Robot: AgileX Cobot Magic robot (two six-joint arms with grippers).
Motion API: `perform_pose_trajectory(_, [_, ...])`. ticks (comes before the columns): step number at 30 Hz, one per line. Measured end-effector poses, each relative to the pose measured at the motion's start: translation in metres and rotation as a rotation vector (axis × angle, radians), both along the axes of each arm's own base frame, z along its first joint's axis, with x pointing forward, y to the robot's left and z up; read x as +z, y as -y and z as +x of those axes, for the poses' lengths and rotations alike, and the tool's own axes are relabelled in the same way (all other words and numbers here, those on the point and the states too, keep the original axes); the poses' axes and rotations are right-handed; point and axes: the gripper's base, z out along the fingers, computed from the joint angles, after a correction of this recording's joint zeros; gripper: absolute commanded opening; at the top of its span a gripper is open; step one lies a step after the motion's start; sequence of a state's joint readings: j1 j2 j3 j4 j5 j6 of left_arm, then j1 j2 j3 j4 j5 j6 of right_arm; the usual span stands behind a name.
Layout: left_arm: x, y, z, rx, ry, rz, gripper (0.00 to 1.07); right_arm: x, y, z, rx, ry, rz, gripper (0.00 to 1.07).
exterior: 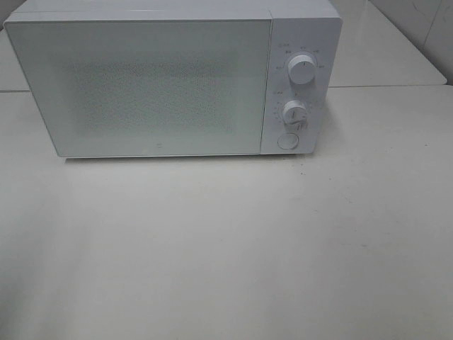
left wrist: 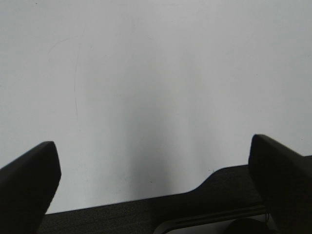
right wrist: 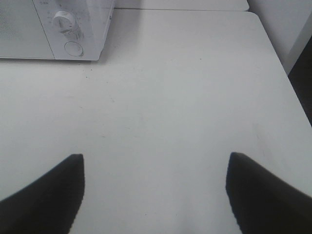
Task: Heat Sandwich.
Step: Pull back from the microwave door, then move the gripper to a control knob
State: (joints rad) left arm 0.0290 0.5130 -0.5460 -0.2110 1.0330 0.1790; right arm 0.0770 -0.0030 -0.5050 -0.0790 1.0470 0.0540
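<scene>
Over the white table (exterior: 226,248), the left gripper (left wrist: 152,144) faces the tabletop with its jaws spread wide and nothing between them. The right gripper (right wrist: 156,157) is released too, tilted toward the microwave (exterior: 141,85), which stands at twelve o'clock with its door closed. I cannot tell the sandwich's place or direction.
</scene>
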Motion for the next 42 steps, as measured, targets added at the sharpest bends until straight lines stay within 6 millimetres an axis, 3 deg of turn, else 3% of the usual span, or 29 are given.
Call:
perform_pose_trajectory(7, [-0.007, 0.0, -0.017, 0.001, 0.057, 0.002, 1.04, 0.0, 0.0, 0.0, 0.0, 0.0, 0.0, 0.76])
perform_pose_trajectory(24, [0.002, 0.0, -0.078, 0.025, 0.442, 0.03, 1.04, 0.0, 0.0, 0.0, 0.0, 0.0, 0.0, 0.76])
perform_pose_trajectory(42, [0.002, 0.0, -0.08, 0.025, 0.455, 0.03, 1.04, 0.0, 0.0, 0.0, 0.0, 0.0, 0.0, 0.76])
